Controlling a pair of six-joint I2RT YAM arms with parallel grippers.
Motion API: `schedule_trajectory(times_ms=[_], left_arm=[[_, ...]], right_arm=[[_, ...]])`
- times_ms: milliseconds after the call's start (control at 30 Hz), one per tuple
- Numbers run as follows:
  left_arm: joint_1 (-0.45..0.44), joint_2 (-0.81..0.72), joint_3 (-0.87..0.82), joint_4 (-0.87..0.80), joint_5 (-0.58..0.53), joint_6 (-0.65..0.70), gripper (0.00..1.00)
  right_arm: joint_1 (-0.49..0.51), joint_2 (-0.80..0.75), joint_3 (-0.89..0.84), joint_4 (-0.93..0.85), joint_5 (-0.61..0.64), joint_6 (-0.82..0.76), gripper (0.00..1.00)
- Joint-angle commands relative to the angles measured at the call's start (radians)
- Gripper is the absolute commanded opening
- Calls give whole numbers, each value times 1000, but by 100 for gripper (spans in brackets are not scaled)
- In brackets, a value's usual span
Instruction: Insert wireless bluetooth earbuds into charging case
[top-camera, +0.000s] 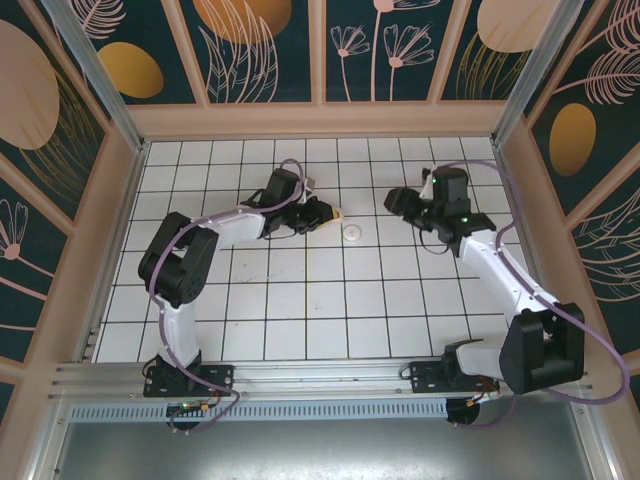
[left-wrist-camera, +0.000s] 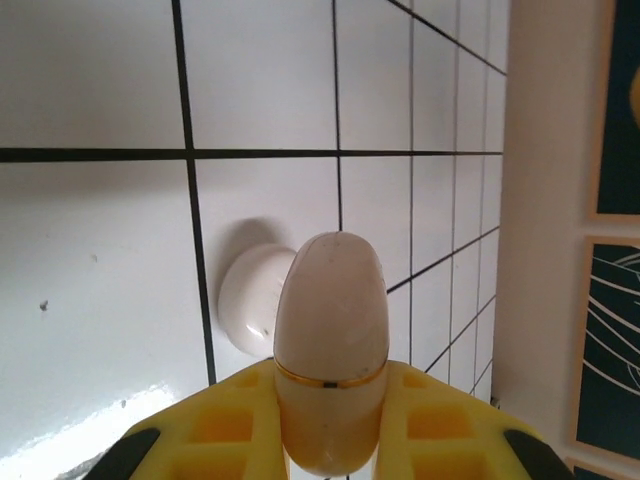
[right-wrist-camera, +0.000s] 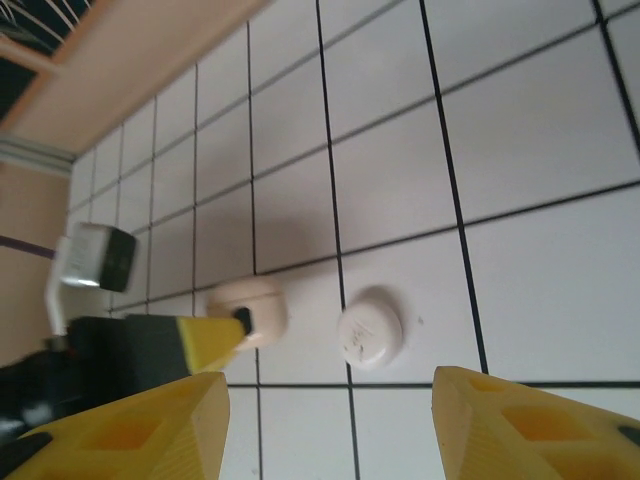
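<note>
Low and outstretched, the left fingers (left-wrist-camera: 222, 420) pinch the pale case (left-wrist-camera: 333, 330).

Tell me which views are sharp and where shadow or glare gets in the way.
Top external: even light, sharp, no glare. Left wrist: the pale oval case is close and a little soft, the white round piece behind it casts a soft shadow, a bright patch at lower left. Right wrist: floor sharp, the other gripper at left blurred.
</note>
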Motion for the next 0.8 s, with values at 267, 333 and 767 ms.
schedule_trajectory(times_ms=[267,333,767], left_arm=[[3,69,99,-276,27,-14,16],[4,95,131,-325,3,5,18],[15,63,122,-403,-178,10,44]], right_arm=[[-41,55,55,-146,-53,-64,56],[-47,54,56,-152,-45,-80,56],[-95,41,-14,-67,-34,-165,60]])
